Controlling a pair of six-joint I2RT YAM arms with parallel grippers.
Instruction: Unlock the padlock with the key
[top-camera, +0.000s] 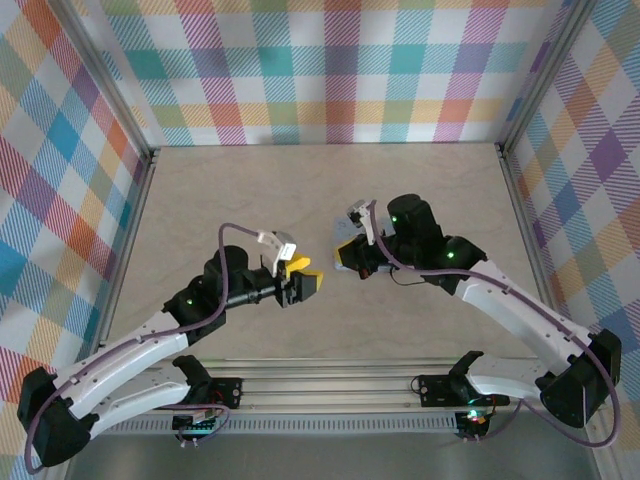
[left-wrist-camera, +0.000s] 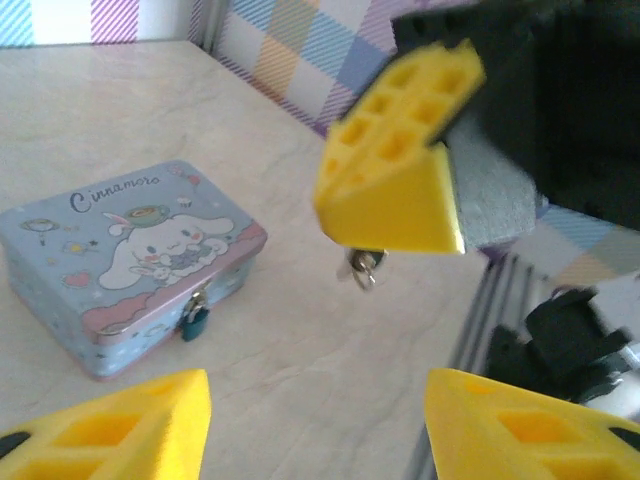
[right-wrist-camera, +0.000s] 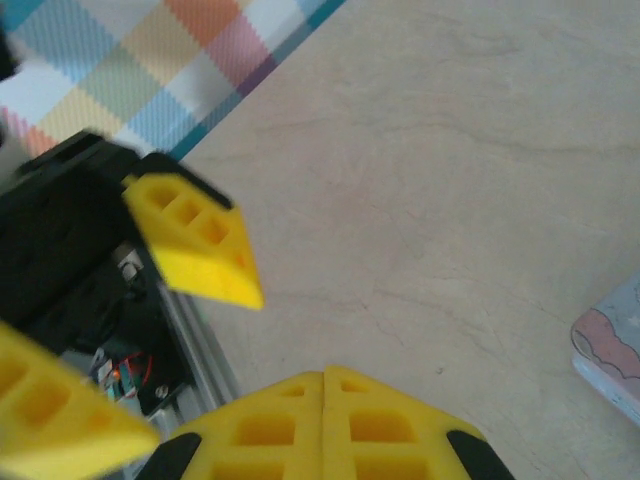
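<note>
Standing by the table (top-camera: 320, 180), I see the cartoon tin box (left-wrist-camera: 130, 270) at 9 o'clock in the left wrist view. The left gripper (top-camera: 305, 277) has its pads spread apart, empty. The right gripper (left-wrist-camera: 395, 215) is pinched together, apparently on the key (left-wrist-camera: 365, 268) poking out beneath its tips. The padlock (left-wrist-camera: 193, 320) hangs at the tin's 4 o'clock edge, with the key off toward its 2 o'clock. I'd judge this the carrying step. Next, the key needs handing over from the right gripper to the left.
</note>
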